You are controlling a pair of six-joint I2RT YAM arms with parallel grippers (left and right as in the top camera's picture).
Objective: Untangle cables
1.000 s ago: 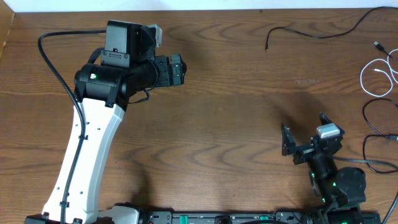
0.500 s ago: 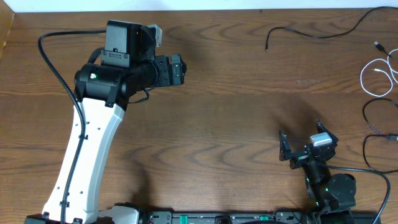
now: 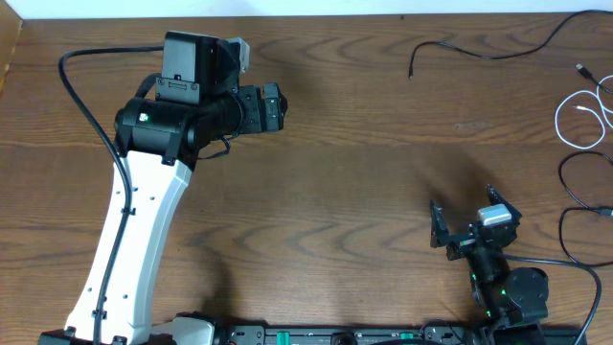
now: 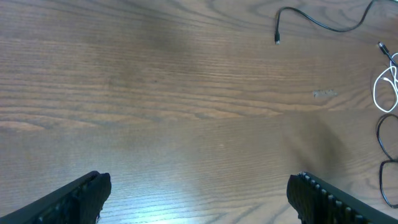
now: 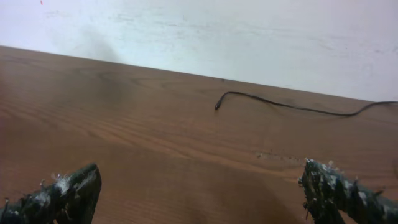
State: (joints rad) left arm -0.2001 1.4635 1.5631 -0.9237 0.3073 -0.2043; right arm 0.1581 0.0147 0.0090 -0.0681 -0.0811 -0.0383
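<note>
One black cable (image 3: pixel 479 53) lies at the far right of the table, its plug end toward the middle; it also shows in the left wrist view (image 4: pixel 317 22) and the right wrist view (image 5: pixel 280 104). A white cable (image 3: pixel 573 120) loops at the right edge and shows in the left wrist view (image 4: pixel 384 87). A second black cable (image 3: pixel 567 196) curves just below it and shows in the left wrist view (image 4: pixel 380 134). My left gripper (image 3: pixel 277 105) (image 4: pixel 199 199) is open and empty, far left of the cables. My right gripper (image 3: pixel 464 206) (image 5: pixel 199 190) is open and empty, at the front right, apart from the cables.
The wooden table (image 3: pixel 364 163) ends at a white wall at the back (image 5: pixel 249 37). The left arm's thick black cable (image 3: pixel 81 91) arcs at the far left. The right arm's base (image 3: pixel 512 287) sits at the front edge.
My right gripper has drawn back a little toward the front edge and turned slightly, then held still. The left arm and the cables have not moved.
</note>
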